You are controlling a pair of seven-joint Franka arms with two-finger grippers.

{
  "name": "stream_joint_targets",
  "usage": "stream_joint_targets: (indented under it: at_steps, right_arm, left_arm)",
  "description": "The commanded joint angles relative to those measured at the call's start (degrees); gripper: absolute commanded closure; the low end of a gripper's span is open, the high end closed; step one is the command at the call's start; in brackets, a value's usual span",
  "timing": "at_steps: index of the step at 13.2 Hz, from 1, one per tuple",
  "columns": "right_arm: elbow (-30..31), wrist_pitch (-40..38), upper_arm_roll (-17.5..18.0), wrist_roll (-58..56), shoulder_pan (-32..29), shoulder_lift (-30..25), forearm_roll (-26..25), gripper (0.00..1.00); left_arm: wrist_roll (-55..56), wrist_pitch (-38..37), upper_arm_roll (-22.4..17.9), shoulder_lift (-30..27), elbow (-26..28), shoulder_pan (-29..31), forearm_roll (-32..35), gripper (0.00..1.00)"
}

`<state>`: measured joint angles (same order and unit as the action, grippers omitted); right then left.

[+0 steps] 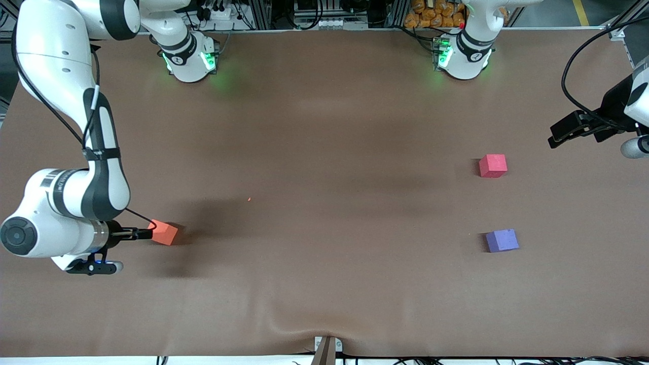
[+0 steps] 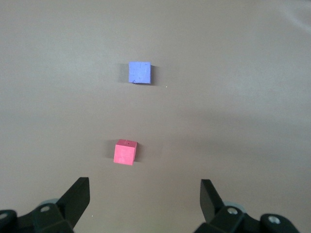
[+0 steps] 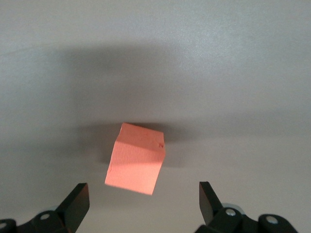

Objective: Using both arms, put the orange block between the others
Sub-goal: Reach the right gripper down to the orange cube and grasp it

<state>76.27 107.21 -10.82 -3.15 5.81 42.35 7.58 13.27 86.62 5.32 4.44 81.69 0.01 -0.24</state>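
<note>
The orange block (image 1: 164, 232) (image 3: 136, 158) lies on the brown table toward the right arm's end, turned at an angle. My right gripper (image 1: 147, 233) (image 3: 143, 196) is well above it and open. The block sits just ahead of its fingertips, not between them. The others stand toward the left arm's end: the pinkish-red cube (image 1: 493, 166) (image 2: 125, 152), and the purple-blue cube (image 1: 502, 240) (image 2: 140, 73) nearer the front camera, with a gap between them. My left gripper (image 1: 560, 133) (image 2: 145, 196) hangs open and empty over the table's end, pointing straight down.
The brown cloth (image 1: 324, 152) covers the table and has a raised fold (image 1: 299, 324) near the front edge, by a small clamp (image 1: 327, 349). The arms' green-lit bases (image 1: 190, 58) (image 1: 461, 56) stand along the edge farthest from the front camera. A black cable (image 1: 575, 61) loops at the left arm.
</note>
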Motion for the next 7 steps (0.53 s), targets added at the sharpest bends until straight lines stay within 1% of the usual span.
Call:
stream_joint_targets:
  at_steps: [1, 5, 7]
  right_arm:
    - [0.4, 3.3, 0.2, 6.0, -0.3, 2.1, 0.6, 0.0]
    - [0.5, 5.0, 0.3, 13.3, 0.1, 4.2, 0.7, 0.0]
    - [0.6, 4.8, 0.3, 14.5, 0.3, 4.7, 1.1, 0.0]
  left_arm:
    - [-0.9, -0.1, 0.1, -0.1, -0.3, 0.2, 0.6, 0.0]
    - [-0.9, -0.1, 0.1, -0.1, -0.3, 0.3, 0.6, 0.0]
    - [-0.9, -0.1, 0.1, -0.1, -0.3, 0.6, 0.7, 0.0]
